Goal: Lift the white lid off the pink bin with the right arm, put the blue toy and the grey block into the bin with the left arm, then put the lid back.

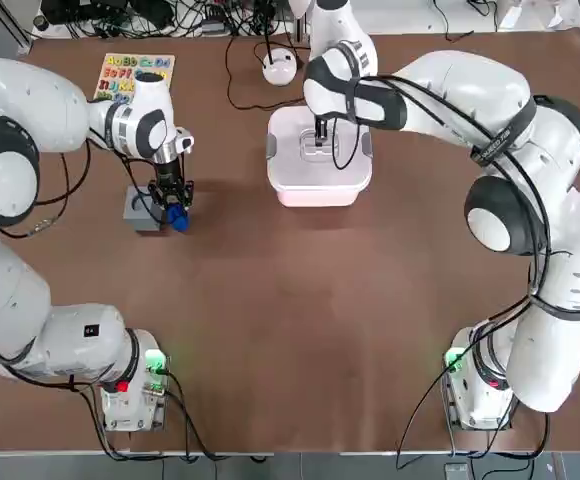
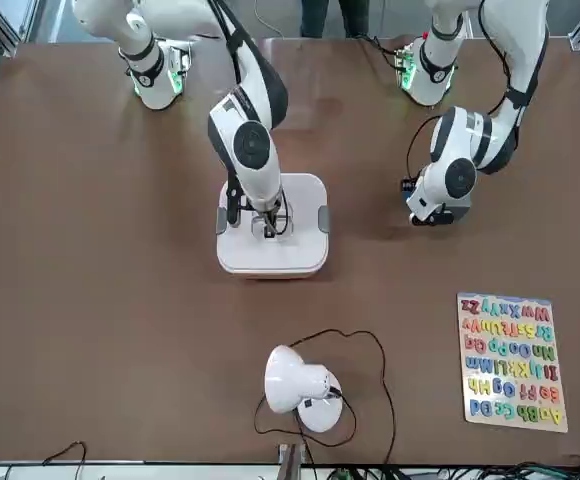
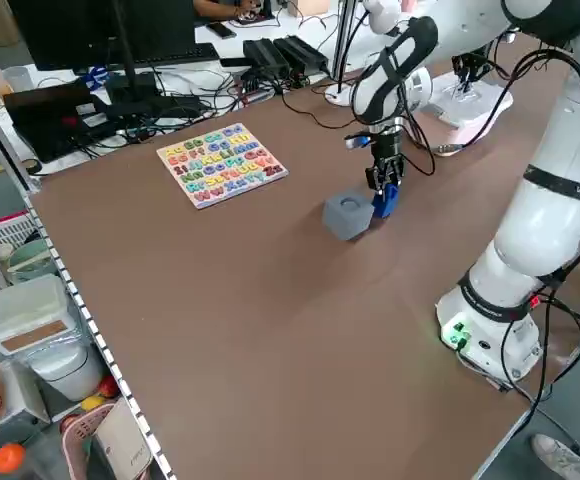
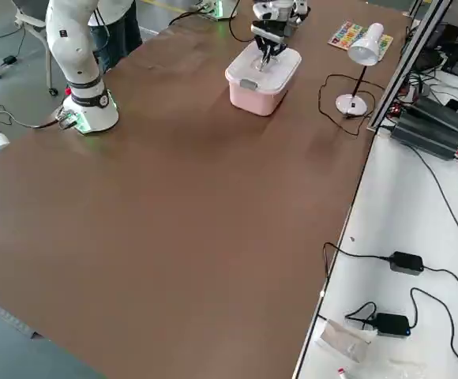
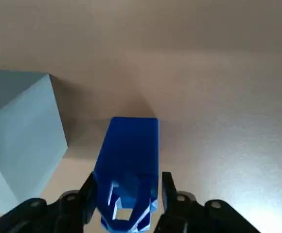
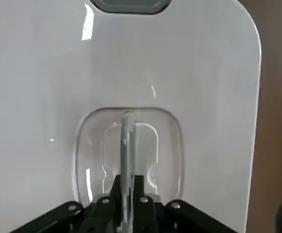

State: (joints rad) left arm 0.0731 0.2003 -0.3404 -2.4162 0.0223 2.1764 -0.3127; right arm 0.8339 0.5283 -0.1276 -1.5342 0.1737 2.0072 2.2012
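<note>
1. Top view: we see a matte brown tabletop [image 1: 260, 300]; the pale pink square plastic bin [image 1: 315, 199] wears the white square plastic lid [image 1: 295, 170]; the small grey cube-shaped block [image 1: 142, 212] stands beside the bright blue plastic toy [image 1: 178, 221], which is at the left gripper [image 1: 177, 206].
2. Front view: we find the right gripper [image 2: 268, 226] down at the middle of the lid; a colourful letter board [image 2: 513, 362] and a white lamp [image 2: 295, 380] share the tabletop; behind, a person's legs [image 2: 338, 14] show.
3. Left side view: we notice a black monitor [image 3: 90, 28] and another person's forearm [image 3: 220, 10] beyond the table; plastic tubs [image 3: 32, 318] sit alongside it.
4. Right side view: we see a white side table [image 4: 387, 300] carrying black power adapters [image 4: 406, 263] and cables.
5. Left wrist view: we see the left gripper's fingers spread, the toy between them, a slim gap along one side; the block is near.
6. Right wrist view: we see the right gripper pinching the lid's clear upright handle [image 6: 127, 160].
</note>
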